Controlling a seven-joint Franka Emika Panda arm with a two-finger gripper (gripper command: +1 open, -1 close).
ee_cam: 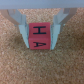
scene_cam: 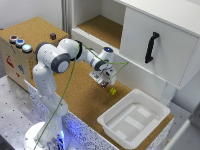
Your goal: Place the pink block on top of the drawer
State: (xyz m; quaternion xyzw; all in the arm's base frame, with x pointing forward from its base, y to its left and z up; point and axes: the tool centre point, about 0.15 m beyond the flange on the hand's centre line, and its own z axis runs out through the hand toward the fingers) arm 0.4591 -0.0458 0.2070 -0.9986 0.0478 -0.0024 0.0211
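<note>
Over on the exterior view's right half of the cork table (scene_cam: pixel 85 95), the gripper (scene_cam: pixel 104 80) hangs low above the surface with something small and reddish tucked at its tips, too tiny from here to make out properly. A yellow-green ball (scene_cam: pixel 113 91) sits just beside it, and a white bin (scene_cam: pixel 132 120) is nearer the table's front corner. What matters: the drawer (scene_cam: pixel 22 50), the low wood box with the cork top, stands well off toward the exterior view's left, so I'd say the whole carry has to run that way and up onto the top. A dark purple cube (scene_cam: pixel 53 36) already sits near the right edge of that top, so best aim clear of it.

Looking through the wrist view, the pink block (ee_cam: pixel 40 37) sits square between the two fingers (ee_cam: pixel 22 30), with black letters on its faces and cork underneath. Both fingers press right against its sides, so it looks clamped. Whether it's lifted off the cork I can't tell.
</note>
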